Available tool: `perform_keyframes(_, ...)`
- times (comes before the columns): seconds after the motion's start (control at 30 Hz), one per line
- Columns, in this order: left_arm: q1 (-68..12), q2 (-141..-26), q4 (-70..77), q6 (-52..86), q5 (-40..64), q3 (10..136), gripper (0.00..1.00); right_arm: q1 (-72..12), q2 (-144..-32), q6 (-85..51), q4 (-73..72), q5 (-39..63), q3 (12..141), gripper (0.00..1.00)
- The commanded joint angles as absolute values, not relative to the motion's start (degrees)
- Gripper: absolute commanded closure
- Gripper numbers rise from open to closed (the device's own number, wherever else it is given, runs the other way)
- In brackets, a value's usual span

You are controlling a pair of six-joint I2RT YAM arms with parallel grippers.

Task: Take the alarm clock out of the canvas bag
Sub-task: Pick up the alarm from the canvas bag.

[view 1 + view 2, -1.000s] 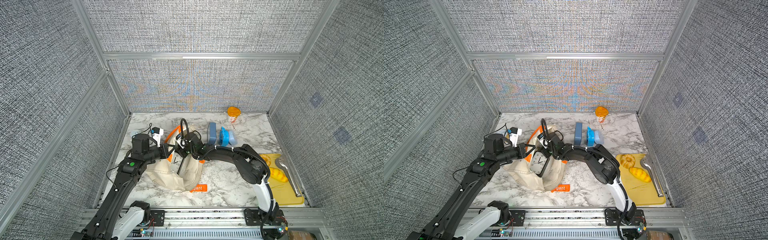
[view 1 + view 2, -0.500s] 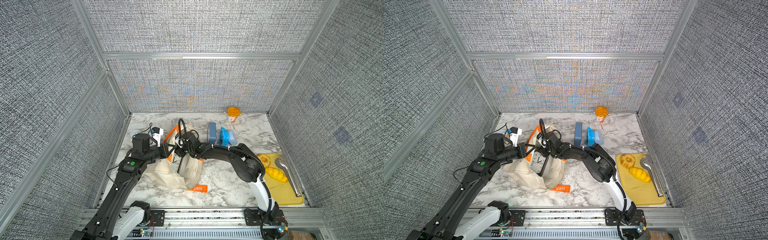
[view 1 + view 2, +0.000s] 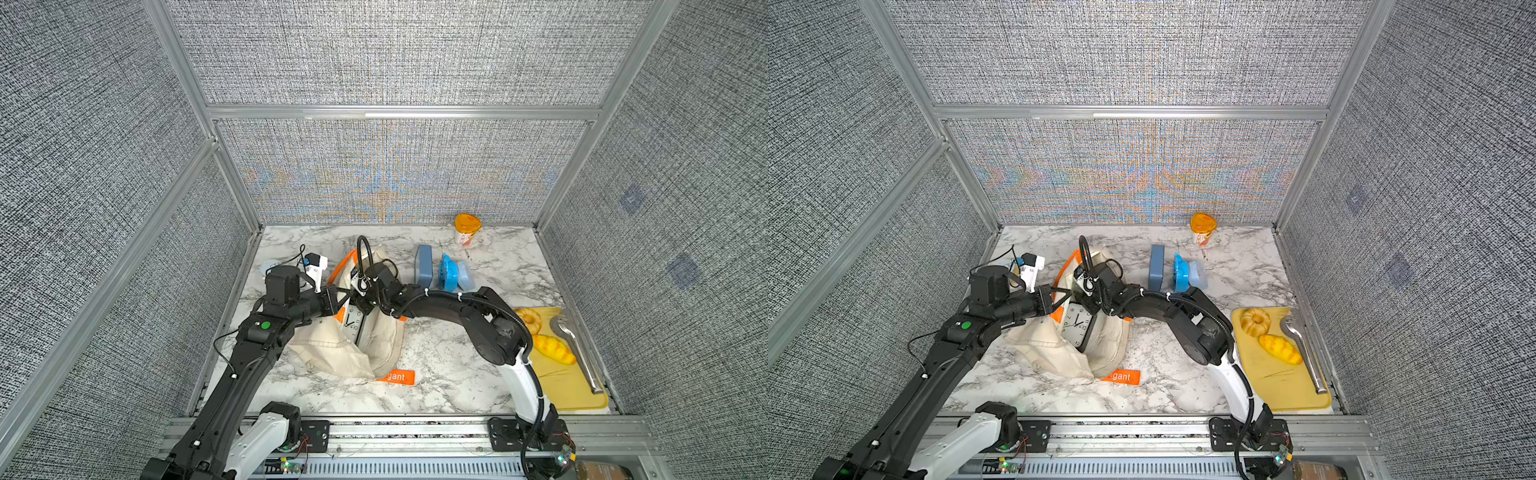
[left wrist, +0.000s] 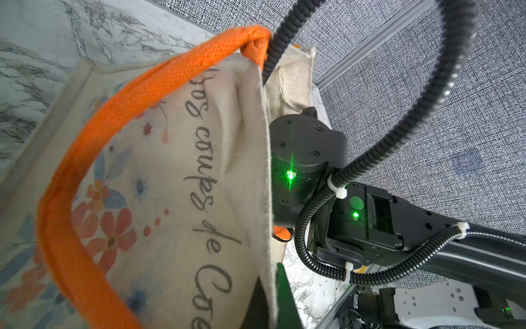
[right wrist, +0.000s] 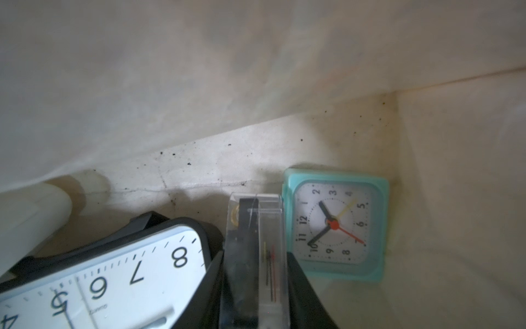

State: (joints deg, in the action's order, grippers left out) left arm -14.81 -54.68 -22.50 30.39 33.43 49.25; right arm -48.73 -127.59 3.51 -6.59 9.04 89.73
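The cream canvas bag [image 3: 332, 349] [image 3: 1038, 345] with orange handles [image 4: 113, 119] lies on the marble table with its mouth held apart. My left gripper [image 3: 338, 301] [image 4: 270, 302] is shut on the bag's rim. My right gripper [image 3: 1088, 307] [image 5: 253, 284] is inside the bag. Its black fingers [image 5: 301, 284] press both sides of a clear-cased alarm clock [image 5: 256, 245] seen edge-on. A large black clock with a white face [image 5: 113, 279] [image 3: 1077, 324] lies on one side of it. A small teal clock [image 5: 336, 225] sits on the other side.
A blue box and a round bright-blue object stand to the right of the bag. An orange-lidded cup [image 3: 467, 228] is at the back. A yellow cutting board [image 3: 573, 374] at the right holds two pastries and metal tongs [image 3: 577, 353]. An orange tag [image 3: 397, 376] lies in front of the bag.
The right arm has shifted a little at the bag's mouth. The left arm keeps its hold on the bag's rim in the same place.
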Motion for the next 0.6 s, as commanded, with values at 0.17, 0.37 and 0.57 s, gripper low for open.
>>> perform_keyframes(0.17,-14.8,-55.1,-22.6,29.7,35.4,50.2,0.98,-48.5,-124.9,2.7,-5.6,8.5,88.4,0.71)
perform_keyframes(0.37,-14.7,-55.3,-22.3,29.0,35.5,49.7,0.98,-48.6,-118.1,3.0,-6.8,7.1,84.5,0.71)
perform_keyframes(0.57,-14.7,-54.6,-20.2,30.4,34.6,49.7,0.98,-50.3,-110.1,2.9,-4.1,6.5,79.4,0.7)
